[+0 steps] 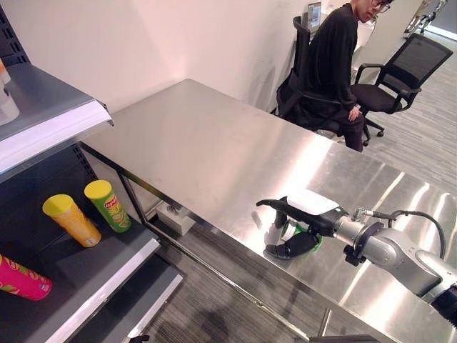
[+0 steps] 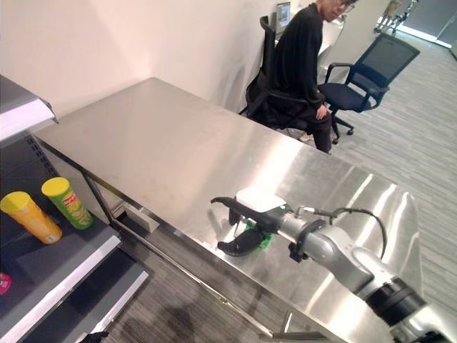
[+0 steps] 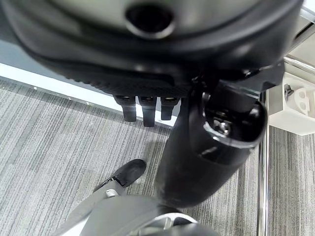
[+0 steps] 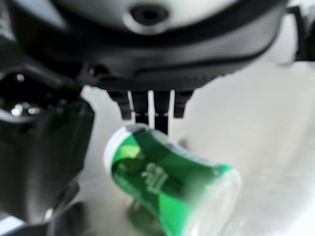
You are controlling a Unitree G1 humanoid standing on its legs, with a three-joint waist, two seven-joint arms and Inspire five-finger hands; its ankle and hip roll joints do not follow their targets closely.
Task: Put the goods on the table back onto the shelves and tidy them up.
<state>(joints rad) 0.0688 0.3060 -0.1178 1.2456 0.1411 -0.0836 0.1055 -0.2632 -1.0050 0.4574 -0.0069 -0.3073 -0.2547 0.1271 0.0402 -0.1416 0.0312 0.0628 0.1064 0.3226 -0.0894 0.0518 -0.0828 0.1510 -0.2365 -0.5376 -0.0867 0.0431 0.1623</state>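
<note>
Near table (image 1: 214, 150) front edge, right hand (image 1: 303, 214) cups green can (image 4: 167, 179) lying on its side — fingers part-curled, not closed. Risk: can rolls off edge if nudged. Left hand (image 3: 147, 105) idle, fingers open. Shelf (image 1: 107, 275) w/ cans beyond.

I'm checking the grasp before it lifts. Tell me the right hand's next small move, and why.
Probably close the fingers. The right robot hand sits over the green can on the steel table, with its fingers straight behind the can and its thumb beside it, so it has no grip yet. Lifting toward the shelf now would likely leave the can behind.
</note>
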